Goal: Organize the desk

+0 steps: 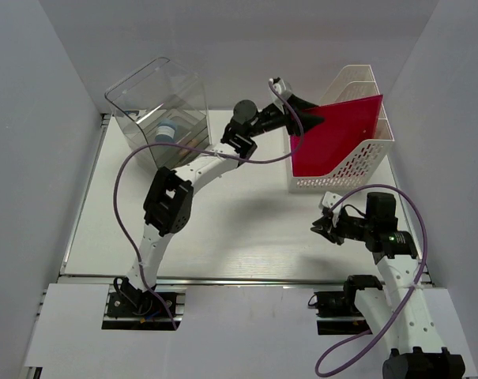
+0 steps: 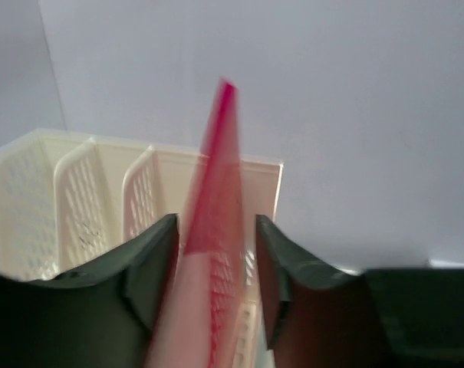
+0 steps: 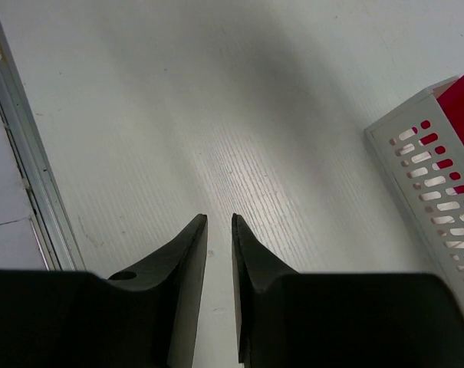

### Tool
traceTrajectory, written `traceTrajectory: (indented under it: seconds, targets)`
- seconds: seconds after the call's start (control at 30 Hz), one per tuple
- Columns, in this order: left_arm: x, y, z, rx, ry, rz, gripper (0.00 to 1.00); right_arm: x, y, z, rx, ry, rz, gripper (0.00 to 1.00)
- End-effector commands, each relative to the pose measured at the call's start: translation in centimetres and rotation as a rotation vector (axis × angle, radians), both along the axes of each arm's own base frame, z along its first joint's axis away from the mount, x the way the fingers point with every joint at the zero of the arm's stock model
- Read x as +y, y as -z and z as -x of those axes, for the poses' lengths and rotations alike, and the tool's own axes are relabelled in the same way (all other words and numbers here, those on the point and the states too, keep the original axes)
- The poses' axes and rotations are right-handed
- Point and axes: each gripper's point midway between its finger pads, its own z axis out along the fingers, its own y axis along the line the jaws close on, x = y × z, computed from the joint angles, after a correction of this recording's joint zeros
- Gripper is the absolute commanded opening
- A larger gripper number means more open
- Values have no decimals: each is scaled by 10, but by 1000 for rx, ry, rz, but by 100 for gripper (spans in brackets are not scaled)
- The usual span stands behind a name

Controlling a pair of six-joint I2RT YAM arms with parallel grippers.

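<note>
The white desk (image 1: 246, 229) holds a white slotted file rack (image 1: 357, 170) at the back right, with a red folder (image 1: 341, 134) standing upright in it. My left gripper (image 1: 314, 118) reaches to the folder's left top corner. In the left wrist view the left gripper (image 2: 216, 230) is open, its fingers on either side of the red folder (image 2: 216, 199), with a gap on the right side. My right gripper (image 1: 321, 227) hovers low over the bare desk (image 3: 216, 115) in front of the rack. The right gripper (image 3: 219, 218) is open by a narrow gap with nothing in it.
A clear plastic drawer box (image 1: 163, 110) stands at the back left with a small blue-and-white item inside. A silver rail (image 3: 32, 184) runs along the desk's near edge. The rack's perforated wall (image 3: 431, 199) lies behind my right gripper. White walls enclose the sides and back.
</note>
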Motion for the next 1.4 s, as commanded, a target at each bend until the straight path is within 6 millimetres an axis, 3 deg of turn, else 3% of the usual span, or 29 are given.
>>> traceTrajectory:
  seconds: [0.0,0.23,0.27,0.3,0.4,0.47,0.53,0.57,0.6,0.63,0.67,0.7,0.73,0.87,0.9,1.03,1.37]
  targets:
    - [19,-79,19,-112,-37,41,52,-1,-2,-2,-11,-2,-11,26]
    - [19,-54,27,-69,2,-18,50,-1,-1,-2,-2,-2,-13,25]
    - [18,-51,27,-63,7,-24,53,-1,0,-2,-2,-4,-13,25]
    - [17,-49,27,-61,10,-28,64,-1,0,-2,0,-5,-14,25]
    - [19,-47,27,-57,4,-31,83,-6,0,-5,2,24,-14,25]
    - [23,-50,27,-65,-22,-20,87,-6,0,-5,3,23,-15,25]
    - [35,-74,35,-112,-48,18,89,-6,-1,-5,1,24,-18,26]
    - [43,-67,29,-96,-75,11,89,-7,0,-5,3,24,-18,26]
    - [56,-87,35,-136,-89,50,90,-7,0,-5,5,25,-19,26]
    - [61,-91,40,-150,-96,59,92,-6,-1,-5,2,22,-20,26]
    - [66,-80,36,-130,-136,40,93,-6,0,-4,2,18,-21,26]
    - [75,-92,42,-153,-163,44,93,-6,0,-4,2,20,-21,27]
    - [79,-92,40,-193,-196,22,94,-6,0,-4,2,19,-22,27]
    - [92,-68,33,-156,-262,-27,97,-6,0,-4,4,19,-23,27]
    - [91,-51,34,-136,-255,-50,97,-6,0,-4,4,17,-23,27]
    - [86,-23,36,-87,-217,-56,97,-6,0,-5,4,19,-20,27]
    - [81,10,24,-63,-239,-64,96,-6,0,-4,5,19,-22,27]
